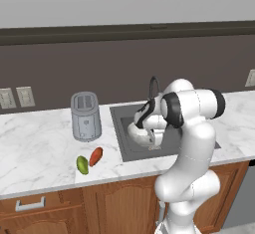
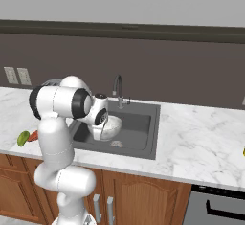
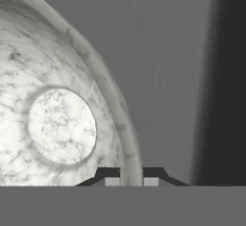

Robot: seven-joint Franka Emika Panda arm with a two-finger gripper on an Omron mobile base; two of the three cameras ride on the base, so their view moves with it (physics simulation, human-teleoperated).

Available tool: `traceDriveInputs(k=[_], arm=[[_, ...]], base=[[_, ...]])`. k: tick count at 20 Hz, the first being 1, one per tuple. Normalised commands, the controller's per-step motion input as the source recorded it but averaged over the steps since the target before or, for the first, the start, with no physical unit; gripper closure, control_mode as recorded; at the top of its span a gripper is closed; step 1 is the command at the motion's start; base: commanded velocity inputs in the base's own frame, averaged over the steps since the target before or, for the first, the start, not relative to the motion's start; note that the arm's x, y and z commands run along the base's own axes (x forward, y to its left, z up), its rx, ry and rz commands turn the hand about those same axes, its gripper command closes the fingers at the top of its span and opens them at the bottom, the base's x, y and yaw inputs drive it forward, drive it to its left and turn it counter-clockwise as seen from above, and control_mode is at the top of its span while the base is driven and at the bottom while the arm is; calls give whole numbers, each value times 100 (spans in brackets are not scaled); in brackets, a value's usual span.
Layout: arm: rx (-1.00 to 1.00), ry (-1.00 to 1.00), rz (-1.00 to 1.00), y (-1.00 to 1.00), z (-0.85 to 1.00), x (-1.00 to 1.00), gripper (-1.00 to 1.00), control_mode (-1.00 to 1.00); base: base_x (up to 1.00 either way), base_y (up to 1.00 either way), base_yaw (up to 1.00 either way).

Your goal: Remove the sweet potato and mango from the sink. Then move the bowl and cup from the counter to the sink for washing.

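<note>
The end effector [image 3: 129,176] is clamped on the bowl [image 3: 62,124] rim inside the sink [image 2: 143,123] — arm hides part of the bowl.

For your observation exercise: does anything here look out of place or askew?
Nothing stands out. The gripper pinches the bowl rim over the sink; the mango and sweet potato lie on the counter.

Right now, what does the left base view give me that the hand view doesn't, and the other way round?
Left base view: mango and sweet potato on the counter in front of the toaster, plus the faucet. Hand view: end effector shut on the bowl rim, one fingertip each side. Both: the bowl at the sink.
</note>
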Motion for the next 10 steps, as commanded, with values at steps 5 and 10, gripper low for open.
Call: traceDriveInputs(k=[5, 10], arm=[[0, 0, 0, 0, -17, 19, 100, -100], [0, 0, 0, 0, -15, 19, 100, -100]], base=[[0, 0, 0], [0, 0, 0]])
